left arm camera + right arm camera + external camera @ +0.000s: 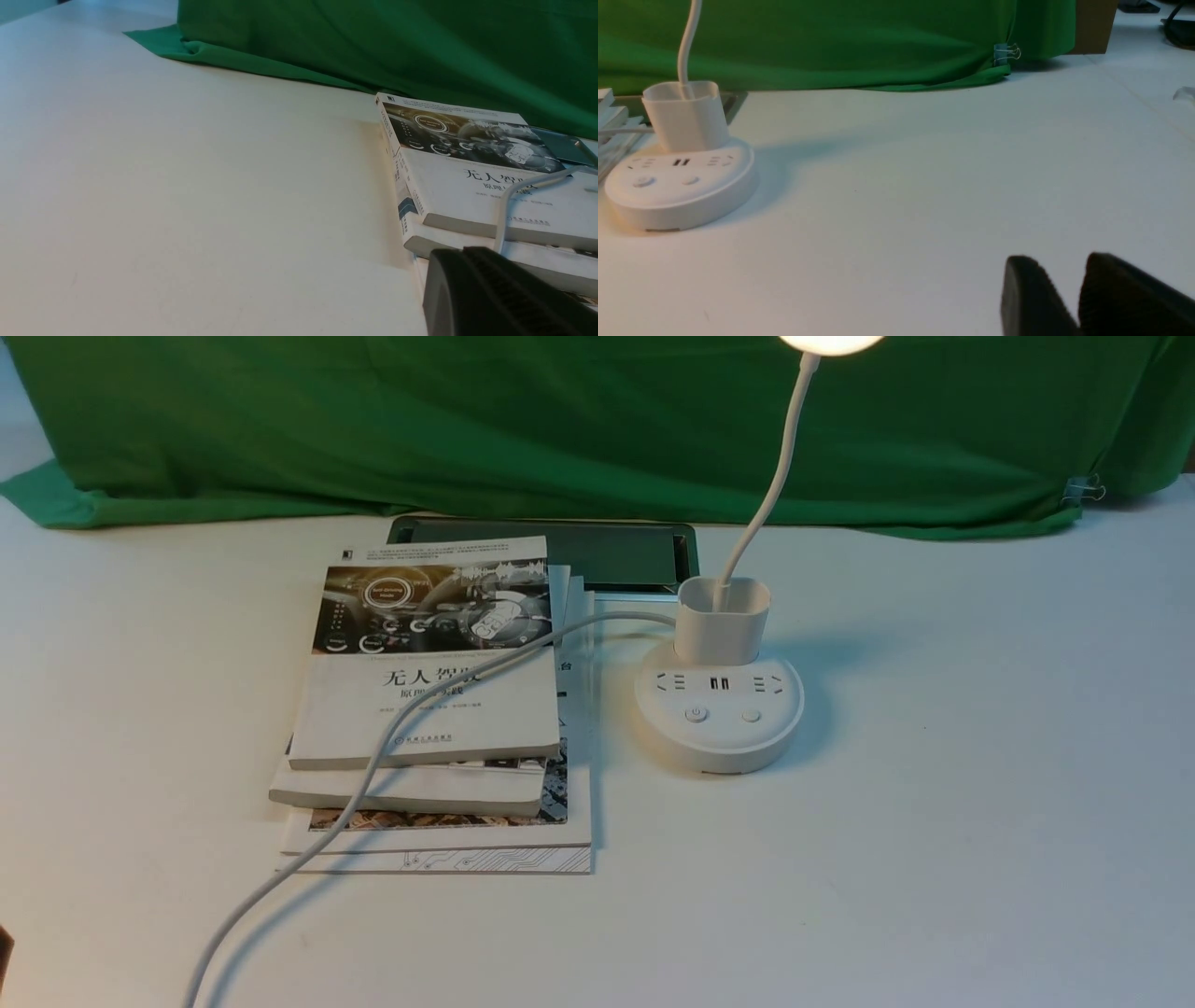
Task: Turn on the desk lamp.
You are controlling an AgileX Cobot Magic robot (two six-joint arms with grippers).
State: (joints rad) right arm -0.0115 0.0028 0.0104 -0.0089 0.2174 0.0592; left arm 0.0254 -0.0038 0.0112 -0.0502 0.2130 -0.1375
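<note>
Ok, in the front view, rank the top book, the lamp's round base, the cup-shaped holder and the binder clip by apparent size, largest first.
1. top book
2. round base of the desk lamp
3. cup-shaped holder
4. binder clip, smallest by far, though it sits farthest back, which shrinks it somewhat.

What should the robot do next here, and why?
Probably just stay put: the desk lamp has a brightly glowing head, so it looks switched on, and the right claw is well clear of the buttons.
</note>
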